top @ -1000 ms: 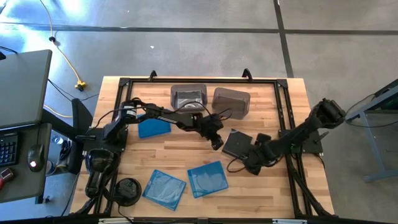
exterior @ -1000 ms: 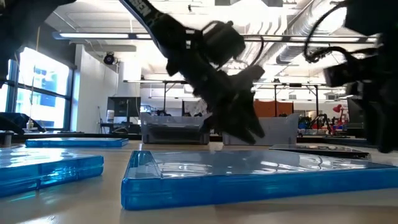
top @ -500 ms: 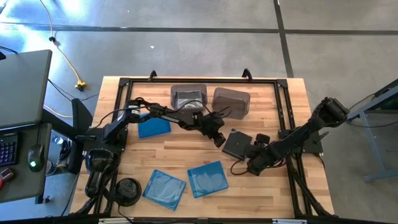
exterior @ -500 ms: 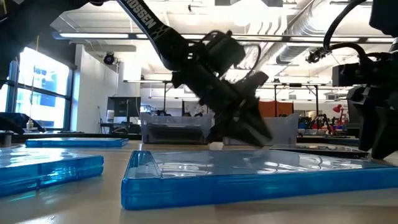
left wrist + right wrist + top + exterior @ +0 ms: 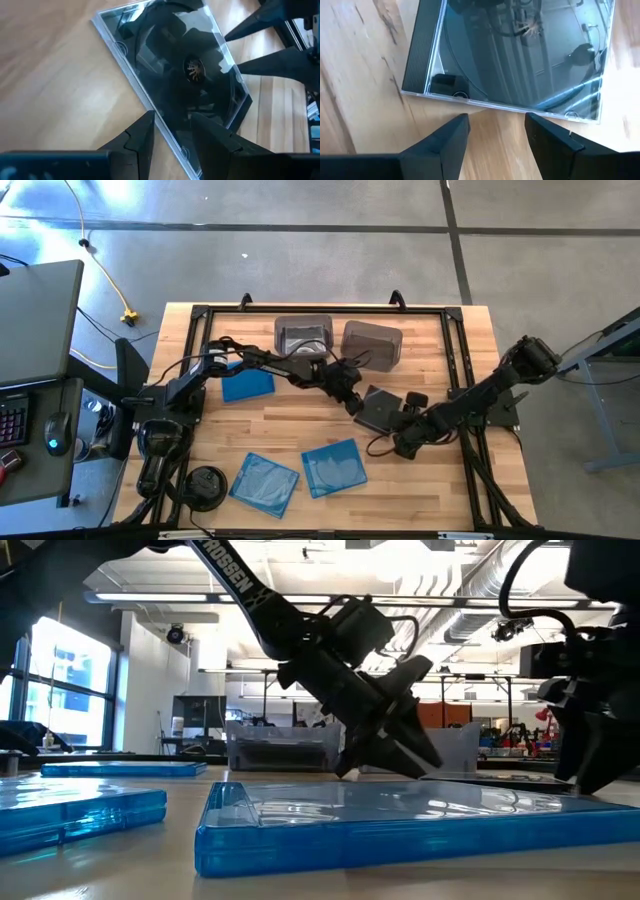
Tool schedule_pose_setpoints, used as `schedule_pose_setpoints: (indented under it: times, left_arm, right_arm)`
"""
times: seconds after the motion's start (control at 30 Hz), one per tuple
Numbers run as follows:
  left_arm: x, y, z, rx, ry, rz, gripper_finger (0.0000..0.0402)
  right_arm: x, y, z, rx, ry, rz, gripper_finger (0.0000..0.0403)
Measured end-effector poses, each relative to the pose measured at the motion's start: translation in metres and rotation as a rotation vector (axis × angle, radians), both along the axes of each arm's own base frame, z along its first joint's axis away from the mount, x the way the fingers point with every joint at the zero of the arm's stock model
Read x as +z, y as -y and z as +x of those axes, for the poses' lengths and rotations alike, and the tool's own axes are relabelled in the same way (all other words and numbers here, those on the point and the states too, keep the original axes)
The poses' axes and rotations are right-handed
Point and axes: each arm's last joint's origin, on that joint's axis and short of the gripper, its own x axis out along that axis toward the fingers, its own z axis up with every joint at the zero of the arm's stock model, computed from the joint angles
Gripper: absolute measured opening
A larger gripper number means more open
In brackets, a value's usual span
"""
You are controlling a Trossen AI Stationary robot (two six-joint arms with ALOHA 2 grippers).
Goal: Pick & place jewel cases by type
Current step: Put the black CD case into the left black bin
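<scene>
I am holding the left gripper point(image 5: 353, 402) low over the middle of the tabletop point(image 5: 270, 430), its fingers point(image 5: 142, 140) parted and straddling the near edge of the dark case point(image 5: 175, 75) without clamping it. From the low view the gripper point(image 5: 395, 755) is tilting steeply down, tips at the case's edge. I am keeping the right gripper point(image 5: 403, 442) just beside the same dark case point(image 5: 382, 410) on its other side; its fingers point(image 5: 447, 142) are spread wide, released, with the case's point(image 5: 520, 55) edge lying just ahead of the tips and not between them.

The dark case is lying flat right of the table's centre, between the two grippers. One blue case point(image 5: 247, 385) is sitting toward the left edge, beside the left arm. Two more blue cases point(image 5: 266, 482) point(image 5: 332, 467) are lying side by side near the front edge. Two grey bins point(image 5: 303, 333) point(image 5: 372, 343) are standing next to each other along the back edge, and a round black disc point(image 5: 204, 485) is resting at the front left corner.
</scene>
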Motion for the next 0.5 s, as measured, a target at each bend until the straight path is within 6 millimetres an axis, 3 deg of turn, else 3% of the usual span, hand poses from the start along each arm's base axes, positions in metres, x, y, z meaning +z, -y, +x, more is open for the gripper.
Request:
schedule_pose_setpoints:
  times: [0.33, 0.5]
  left_arm:
    - [-0.0014, 0.0001, -0.0015, -0.013, -0.021, -0.013, 0.0127]
    - [-0.0035, 0.0009, -0.0082, -0.049, -0.116, -0.054, 0.0127]
  right_arm:
    - [0.0007, 0.0023, 0.0077, -0.008, 0.082, -0.032, 0.0198]
    - [0.0016, -0.0061, 0.0107, 0.008, 0.152, -0.009, 0.0197]
